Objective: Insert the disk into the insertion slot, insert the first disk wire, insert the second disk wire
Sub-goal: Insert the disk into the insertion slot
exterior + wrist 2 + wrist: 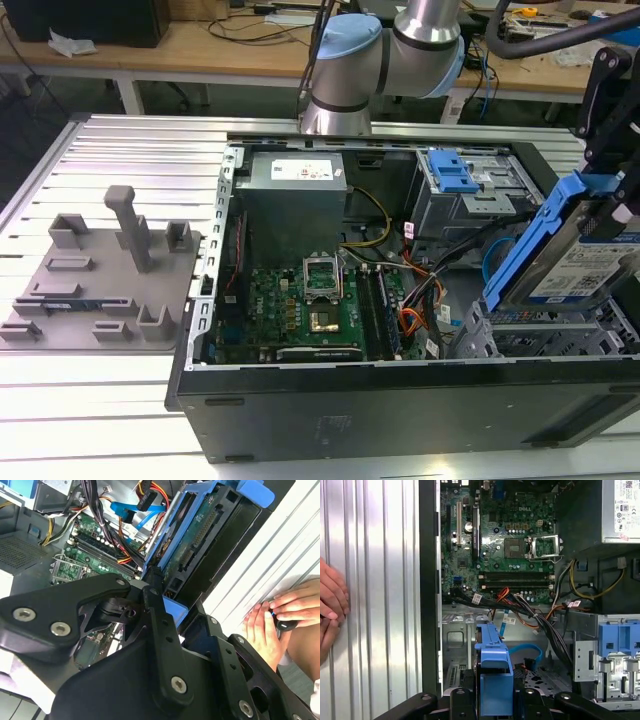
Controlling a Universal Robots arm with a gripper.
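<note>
My gripper (612,205) is shut on the disk (588,268), a silver drive with a white label in a blue plastic carrier (530,245). It holds the disk steeply tilted on edge over the open computer case, at the exterior view's right. Just below the disk lies the insertion slot (545,335), a light grey perforated metal cage. In the second wrist view the black fingers (156,597) clamp the carrier's end, and the disk's (200,537) green circuit side shows. In the first wrist view the carrier's blue edge (495,675) stands above the cage floor (456,641). A loose blue flat cable (529,652) lies beside it.
A taller grey box with a blue tab (458,178) stands behind the cage. The power supply (296,178) and motherboard (300,300) take up the case's other half, with wire bundles (420,300) between. A grey fixture plate (100,270) lies outside. A person's hand (277,615) rests on the ribbed table.
</note>
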